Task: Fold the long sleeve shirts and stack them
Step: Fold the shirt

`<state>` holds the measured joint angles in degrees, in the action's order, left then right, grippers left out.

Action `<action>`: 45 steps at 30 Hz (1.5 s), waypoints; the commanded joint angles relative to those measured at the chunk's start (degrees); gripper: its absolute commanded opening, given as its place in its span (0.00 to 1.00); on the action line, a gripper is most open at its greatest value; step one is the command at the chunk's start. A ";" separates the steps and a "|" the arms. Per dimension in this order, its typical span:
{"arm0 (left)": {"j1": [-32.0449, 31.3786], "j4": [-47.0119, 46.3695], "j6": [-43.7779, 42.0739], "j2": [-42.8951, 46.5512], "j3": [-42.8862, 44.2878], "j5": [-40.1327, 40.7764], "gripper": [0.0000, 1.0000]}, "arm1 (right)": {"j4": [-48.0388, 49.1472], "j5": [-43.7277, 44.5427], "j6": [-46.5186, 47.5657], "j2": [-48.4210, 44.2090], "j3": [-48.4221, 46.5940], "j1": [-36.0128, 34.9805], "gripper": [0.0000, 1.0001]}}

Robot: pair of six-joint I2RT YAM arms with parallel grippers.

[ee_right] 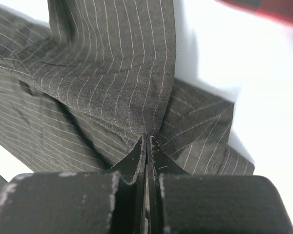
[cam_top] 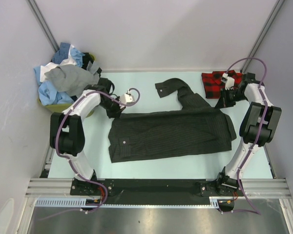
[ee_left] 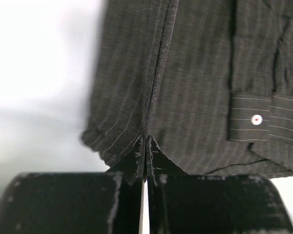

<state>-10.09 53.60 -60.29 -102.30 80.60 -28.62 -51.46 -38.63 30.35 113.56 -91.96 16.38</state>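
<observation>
A dark charcoal pinstriped long sleeve shirt (cam_top: 171, 134) lies spread across the middle of the table, one sleeve (cam_top: 175, 88) trailing toward the back. My left gripper (cam_top: 115, 111) is shut on the shirt's back left corner; in the left wrist view the fingertips (ee_left: 146, 142) pinch a fold of striped cloth (ee_left: 185, 73) near a buttoned cuff (ee_left: 256, 119). My right gripper (cam_top: 222, 103) is shut on the back right corner, where the fabric (ee_right: 112, 73) gathers into the closed tips (ee_right: 147, 139). A folded red-and-black plaid shirt (cam_top: 215, 82) lies at the back right.
At the back left, a heap of blue, white and grey shirts (cam_top: 63, 78) fills a yellow basket (cam_top: 48, 102) beside the left arm. The enclosure's walls rise close on three sides. A red edge of the plaid shirt (ee_right: 278, 7) shows in the right wrist view.
</observation>
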 commanded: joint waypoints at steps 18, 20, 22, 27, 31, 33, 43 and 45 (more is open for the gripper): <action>-5.29 -4.74 4.48 5.36 -14.59 5.86 0.38 | -1.70 10.16 9.72 0.09 3.90 -0.83 0.17; -5.12 -3.87 4.31 6.67 -13.98 5.51 0.42 | -5.55 10.68 12.70 -0.26 3.63 -0.65 0.19; -4.86 -3.33 4.57 7.64 -13.10 4.46 0.46 | -7.77 12.08 14.82 -0.44 2.41 -0.21 0.22; -3.27 -3.50 9.48 11.85 -6.34 -1.78 0.56 | -11.65 11.76 16.59 1.14 -4.70 0.41 0.27; -3.27 -9.38 15.72 15.81 -2.04 -4.77 0.87 | -7.00 4.19 9.13 2.46 -11.56 -2.05 0.45; -3.36 -13.78 20.11 18.09 -0.97 -4.25 0.99 | 0.54 2.95 3.62 2.81 -12.80 -5.65 0.53; -4.06 -30.17 30.06 20.14 -5.99 13.59 1.00 | 29.92 5.32 -16.18 19.92 -25.70 -15.76 0.70; -3.71 -25.24 30.32 18.02 -2.66 10.19 0.99 | 30.02 6.28 -17.95 26.41 -33.06 -16.21 0.70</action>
<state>-13.76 26.81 -33.67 -80.34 75.64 -20.43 -29.61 -33.47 20.08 130.34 -114.76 0.25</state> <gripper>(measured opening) 0.994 0.703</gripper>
